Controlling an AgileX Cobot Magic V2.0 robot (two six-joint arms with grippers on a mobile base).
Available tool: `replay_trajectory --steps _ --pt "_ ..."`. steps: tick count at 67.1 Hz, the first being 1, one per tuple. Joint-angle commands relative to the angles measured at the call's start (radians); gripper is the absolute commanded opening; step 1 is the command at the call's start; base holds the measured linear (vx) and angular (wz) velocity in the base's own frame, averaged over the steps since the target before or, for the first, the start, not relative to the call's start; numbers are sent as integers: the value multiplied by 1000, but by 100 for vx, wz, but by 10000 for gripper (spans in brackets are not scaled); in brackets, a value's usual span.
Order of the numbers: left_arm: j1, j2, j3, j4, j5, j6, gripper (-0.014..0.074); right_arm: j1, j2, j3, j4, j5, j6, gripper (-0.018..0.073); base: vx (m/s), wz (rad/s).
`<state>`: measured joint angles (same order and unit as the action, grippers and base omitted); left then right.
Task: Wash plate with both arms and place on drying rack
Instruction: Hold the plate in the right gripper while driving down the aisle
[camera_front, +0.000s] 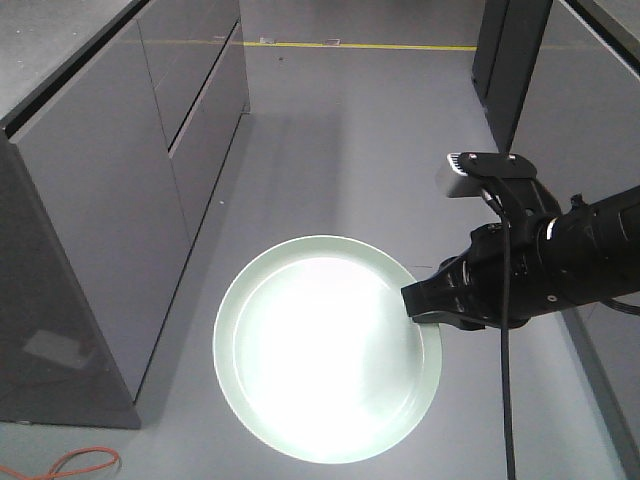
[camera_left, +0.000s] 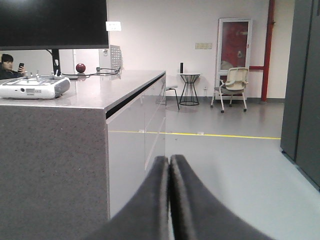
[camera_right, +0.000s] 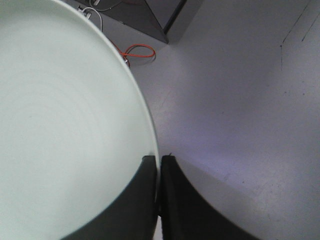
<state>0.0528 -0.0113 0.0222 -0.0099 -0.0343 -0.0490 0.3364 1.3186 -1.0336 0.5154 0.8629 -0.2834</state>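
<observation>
The right gripper (camera_front: 418, 303) pinches the right-hand rim of the pale mint-green plate (camera_front: 325, 350). Its black fingers (camera_right: 145, 200) are drawn narrow onto the edge, one lying over the plate's face and the other just outside the rim. The plate hangs in the air over the grey floor (camera_front: 400, 130), its face turned up toward the front camera and washed out by glare. The black right arm (camera_front: 590, 250) reaches in from the right edge, with a small grey block (camera_front: 462, 172) on top and a black cable (camera_front: 507, 380) dropping beside it. The left gripper (camera_left: 169, 159), seen only from its own wrist camera, has its two dark fingers pressed flat together with nothing between them, pointing level along the aisle. Below the plate, an orange cord (camera_front: 75, 462) curls on the floor beside the foot of a long grey cabinet (camera_front: 110, 200) that runs along the left side. On the cabinet's countertop (camera_left: 110, 90) sit a white projector-like device (camera_left: 32, 86), a dark monitor (camera_left: 52, 22) and a small red ball or apple (camera_left: 80, 67); which of the two cannot be told. Farther off, a yellow line (camera_left: 200, 134) crosses the floor. Against the far wall stand a small round table (camera_left: 189, 87), a pale chair (camera_left: 232, 85) and a red pipe (camera_left: 267, 50). A person (camera_left: 9, 66) at the far left holds up a phone.
</observation>
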Motion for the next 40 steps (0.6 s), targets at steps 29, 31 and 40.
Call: replay_trajectory --steps 29,31,40 --pt "1 -13 -28 -8 -73 -5 -6 -1 -29 -30 31 -35 -5 -1 19 0" --pt "1 -13 -28 -8 -73 -5 -6 -1 -29 -30 31 -35 -5 -1 18 -1" --pt "1 -13 -28 -8 -73 -5 -6 -1 -29 -30 31 -35 -5 -1 17 -1"
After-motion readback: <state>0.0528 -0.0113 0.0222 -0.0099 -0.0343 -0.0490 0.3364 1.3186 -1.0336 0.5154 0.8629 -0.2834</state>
